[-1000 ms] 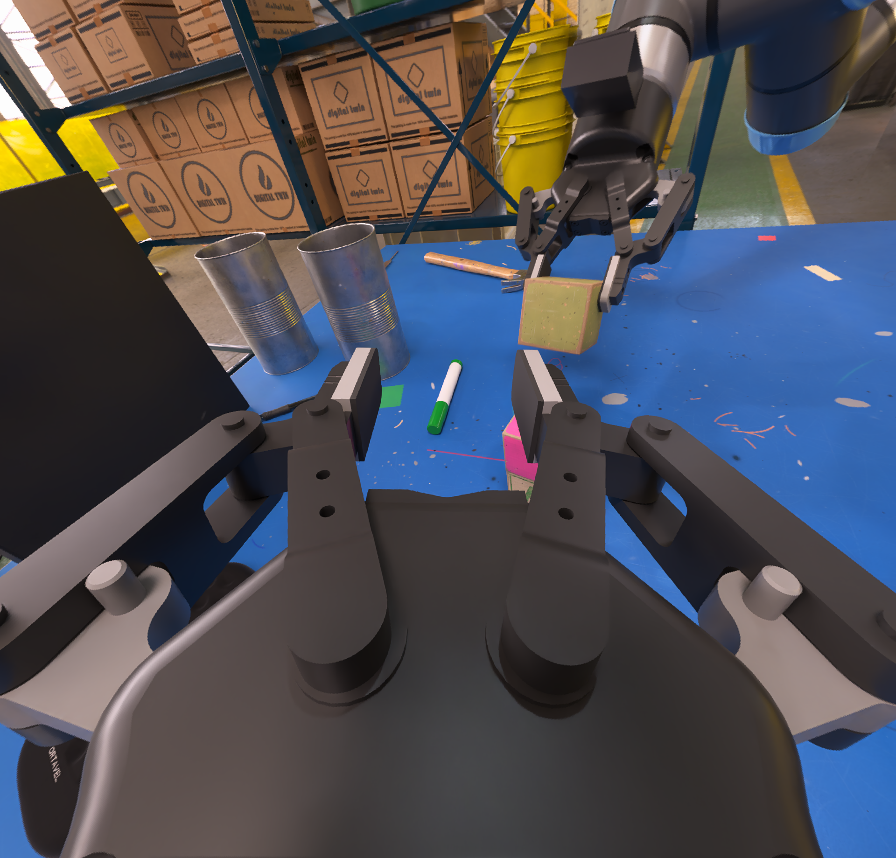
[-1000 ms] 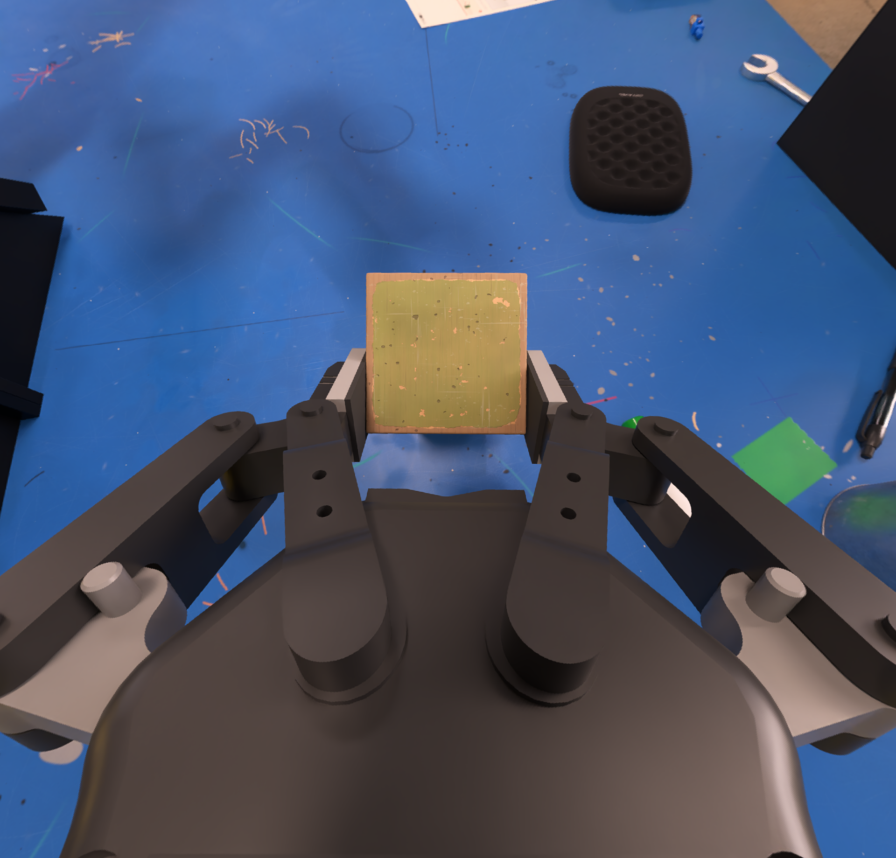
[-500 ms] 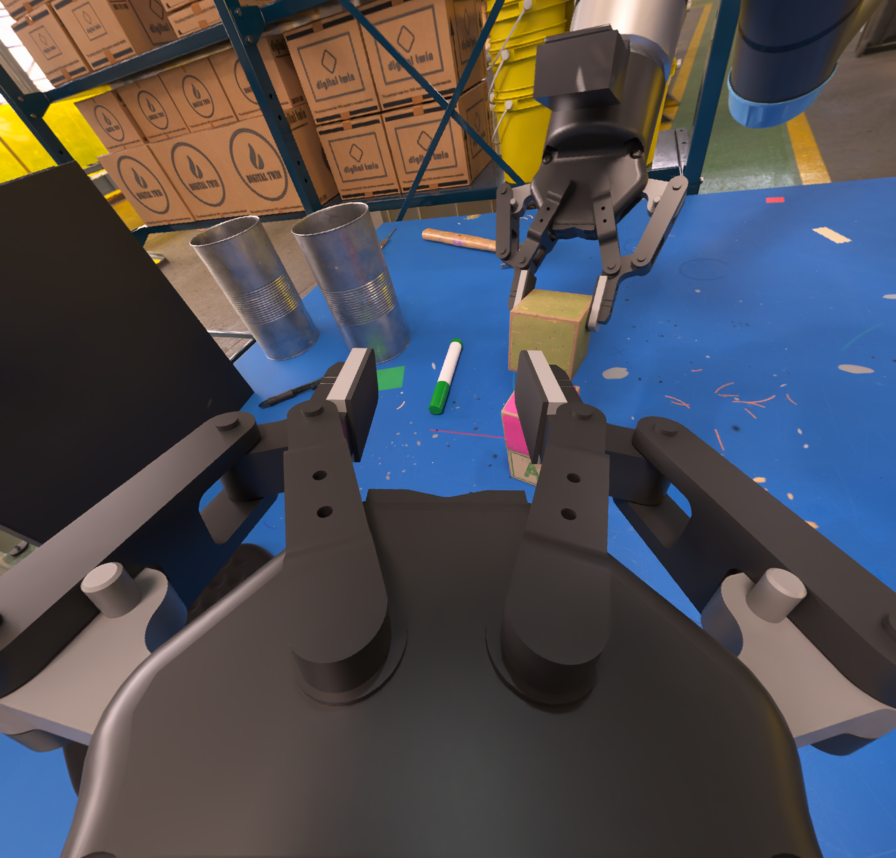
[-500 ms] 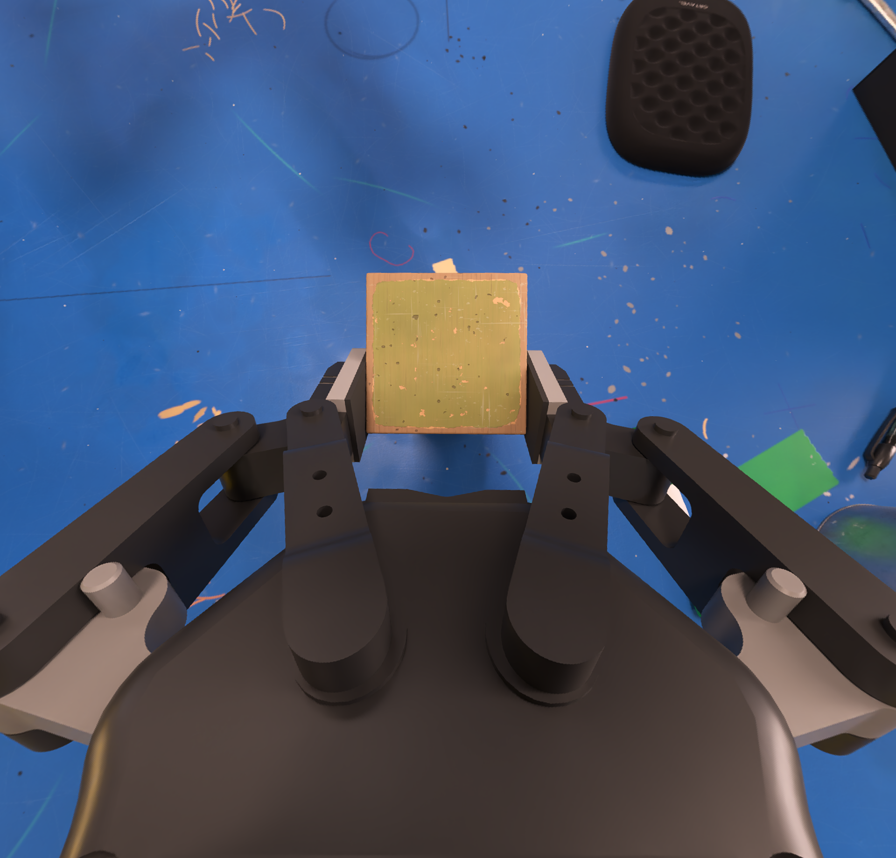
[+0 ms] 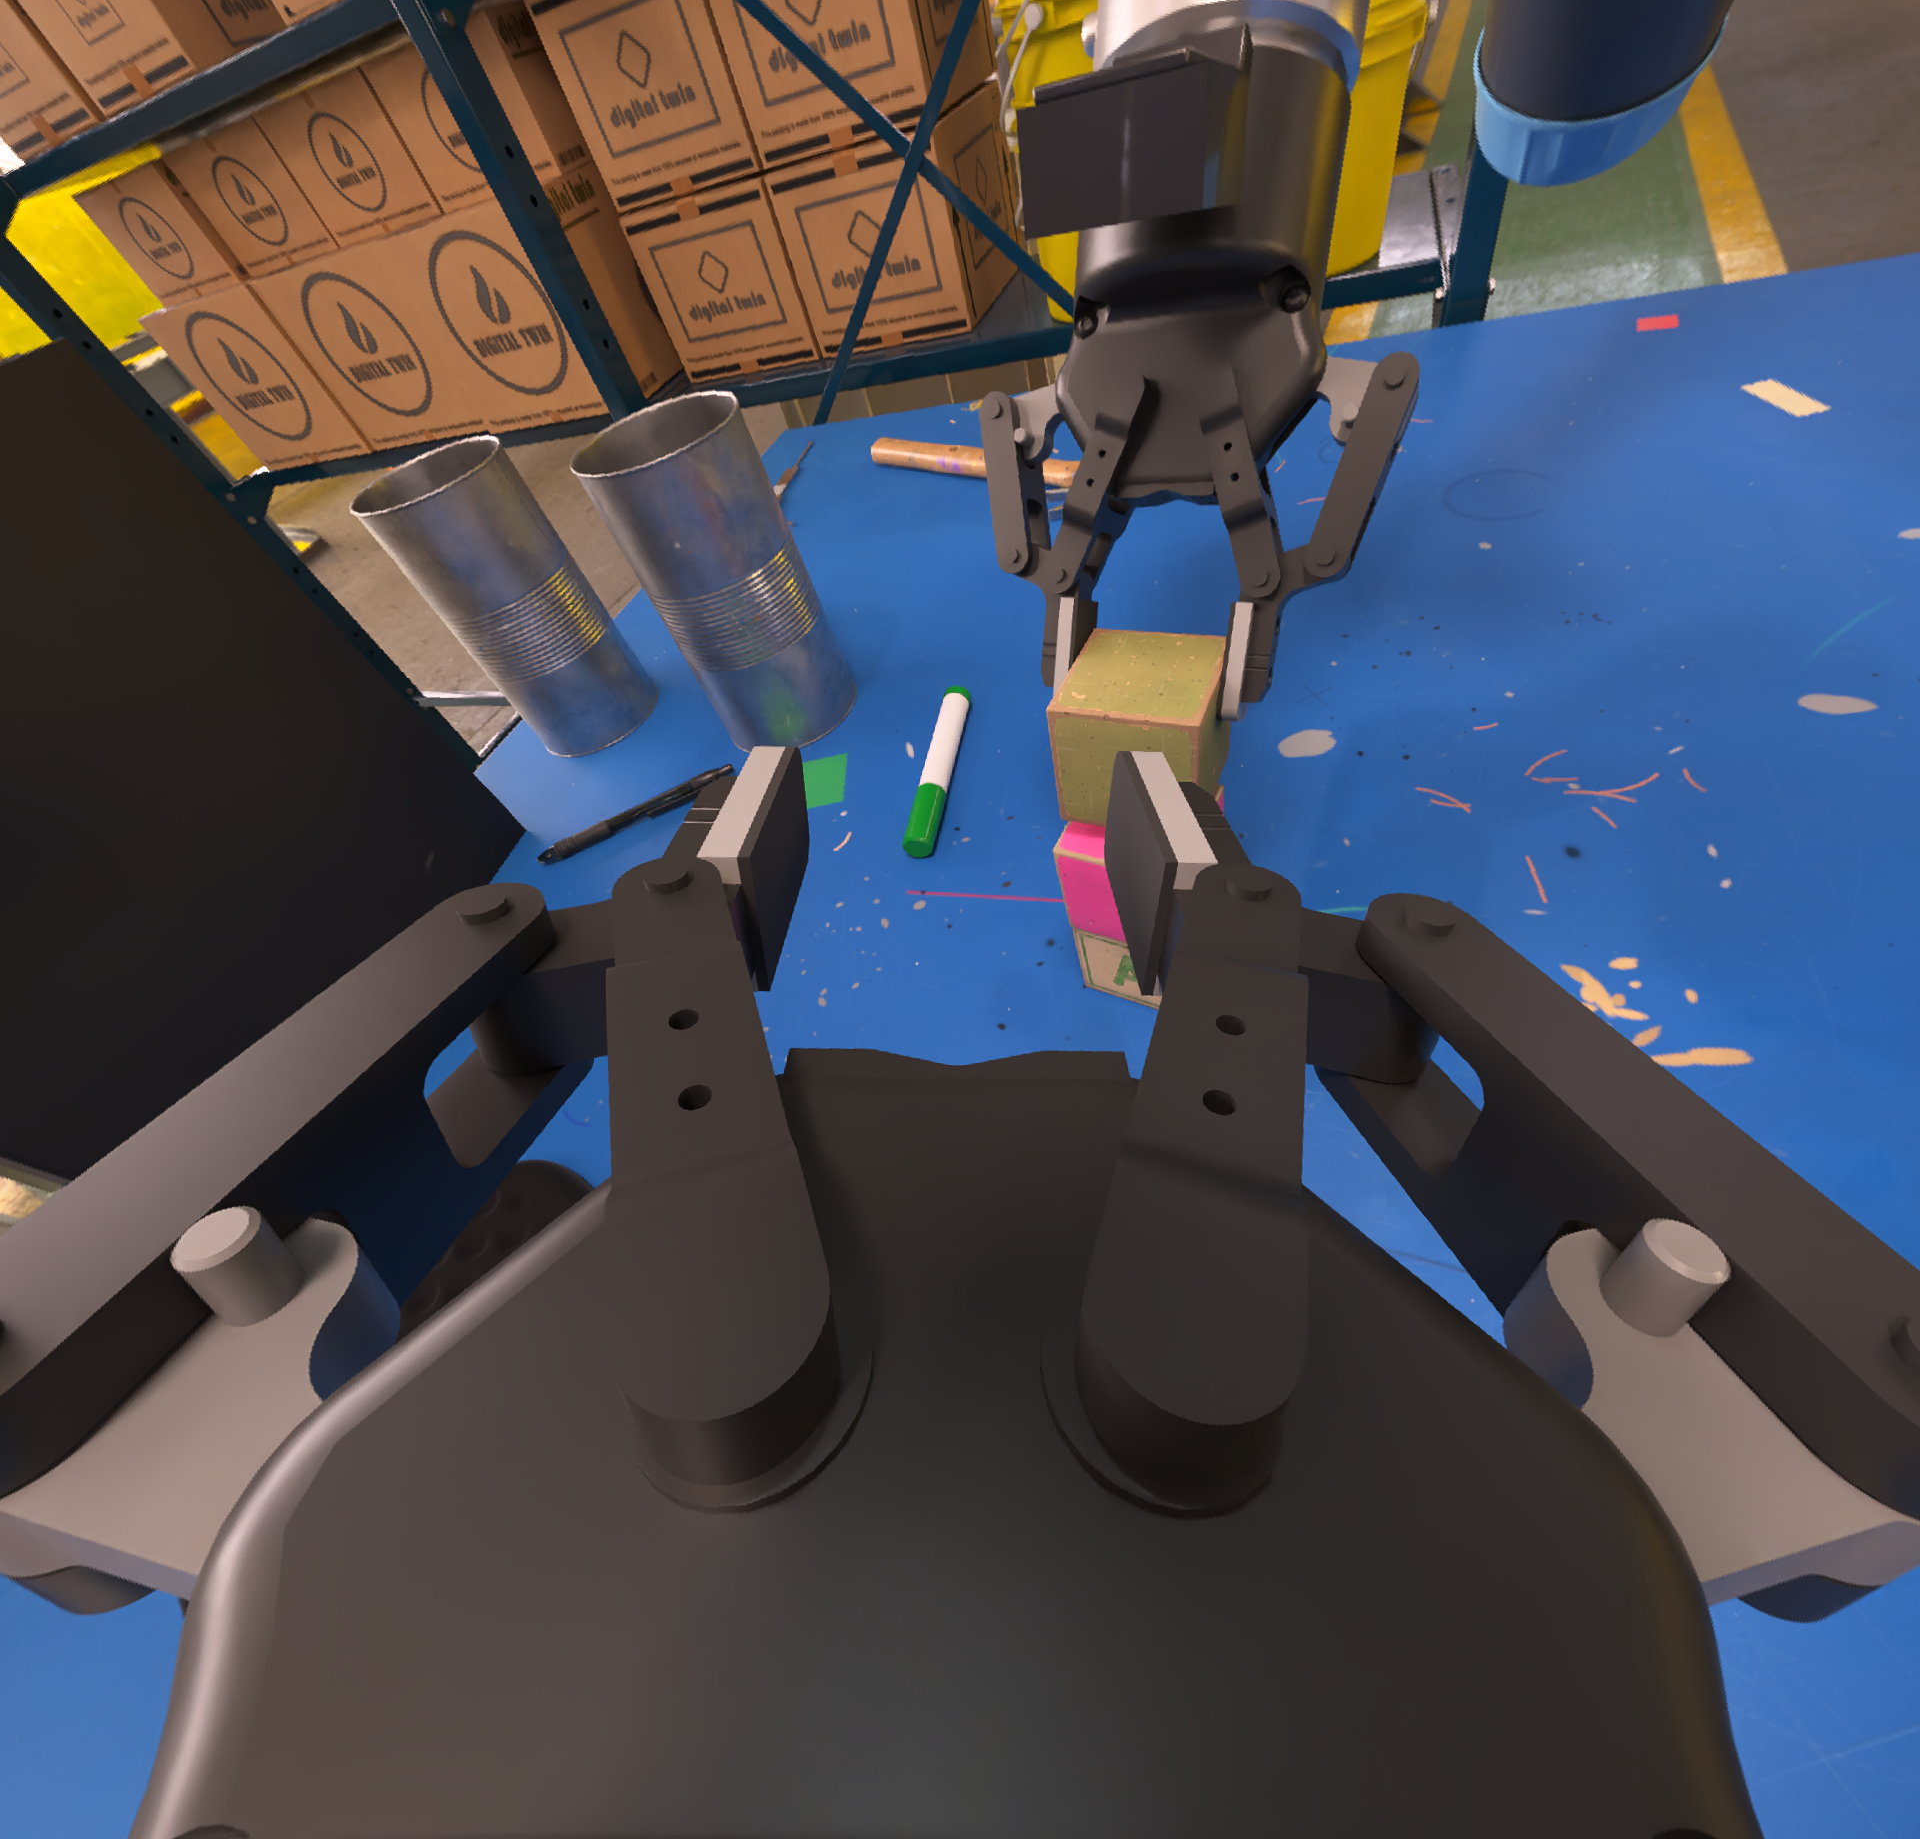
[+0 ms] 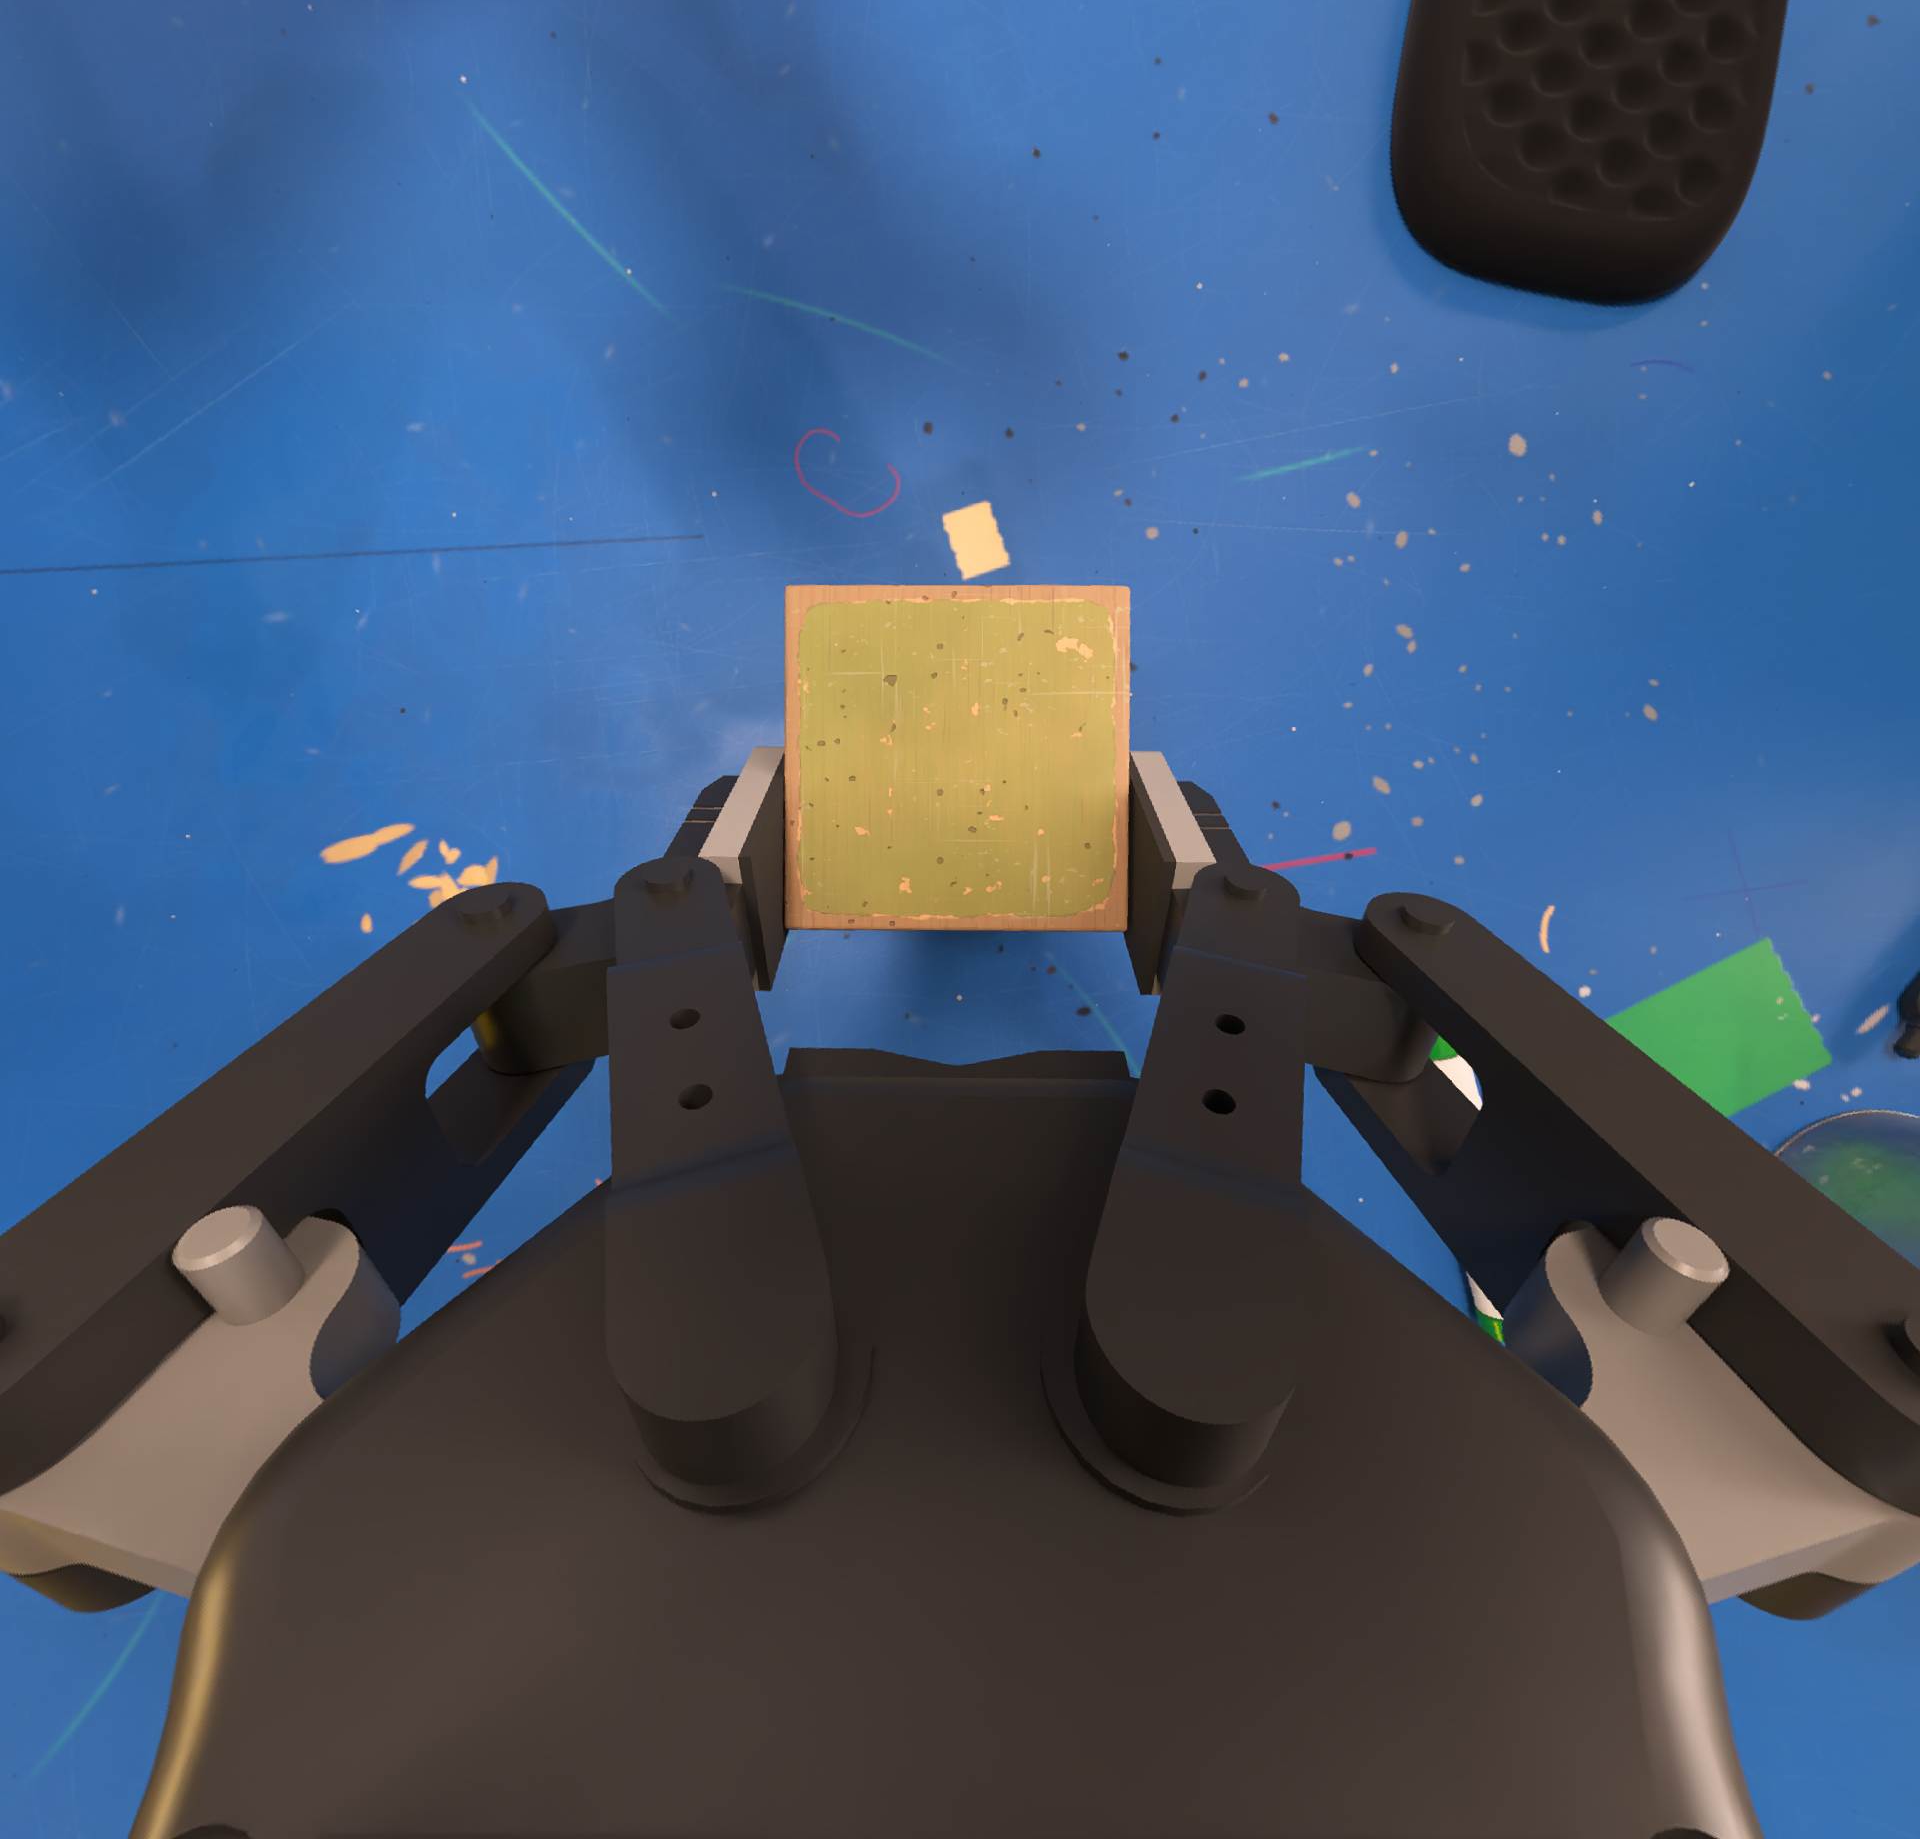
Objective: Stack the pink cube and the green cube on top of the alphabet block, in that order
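Right tool (image 6: 956, 854) clamps green cube (image 6: 956, 755) — directly above pink cube (image 5: 1083, 880).

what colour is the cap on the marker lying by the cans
Green: the marker has a white barrel and a green cap at its near end, clearest in the left wrist view.

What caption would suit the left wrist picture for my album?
The right gripper sets the green cube on the pink cube atop the alphabet block, while the open left gripper waits nearby.
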Available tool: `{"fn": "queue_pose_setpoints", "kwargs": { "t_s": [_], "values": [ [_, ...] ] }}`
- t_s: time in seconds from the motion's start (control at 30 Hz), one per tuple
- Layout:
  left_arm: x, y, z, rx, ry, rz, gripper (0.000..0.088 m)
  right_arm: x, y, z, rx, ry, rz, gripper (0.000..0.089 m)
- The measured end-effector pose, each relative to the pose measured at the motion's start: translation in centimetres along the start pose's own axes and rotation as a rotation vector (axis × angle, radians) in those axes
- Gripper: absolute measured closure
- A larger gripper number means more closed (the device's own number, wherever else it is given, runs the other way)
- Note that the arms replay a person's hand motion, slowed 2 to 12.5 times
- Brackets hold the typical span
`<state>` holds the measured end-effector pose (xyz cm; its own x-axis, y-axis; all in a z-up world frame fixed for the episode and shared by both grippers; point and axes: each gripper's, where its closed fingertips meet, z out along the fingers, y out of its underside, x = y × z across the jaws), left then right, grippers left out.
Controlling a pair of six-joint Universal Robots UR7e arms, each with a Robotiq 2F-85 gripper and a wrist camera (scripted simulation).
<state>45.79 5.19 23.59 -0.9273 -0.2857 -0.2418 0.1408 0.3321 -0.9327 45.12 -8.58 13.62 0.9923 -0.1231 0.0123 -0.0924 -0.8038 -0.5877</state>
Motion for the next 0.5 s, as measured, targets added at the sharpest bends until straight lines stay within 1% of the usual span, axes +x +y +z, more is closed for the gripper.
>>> {"fn": "queue_pose_setpoints", "kwargs": {
  "t_s": [0.27,0.5],
  "values": [
    [0.00,0.94,0.24,-0.050,-0.001,0.014,0.0354,0.01,0.01,0.46,-0.043,-0.017,-0.022,0.0377],
    [-0.09,1.00,0.38,-0.049,0.008,0.001,0.0344,0.13,-0.12,0.62,-0.064,-0.027,-0.032,0.0377]
  ]
}}
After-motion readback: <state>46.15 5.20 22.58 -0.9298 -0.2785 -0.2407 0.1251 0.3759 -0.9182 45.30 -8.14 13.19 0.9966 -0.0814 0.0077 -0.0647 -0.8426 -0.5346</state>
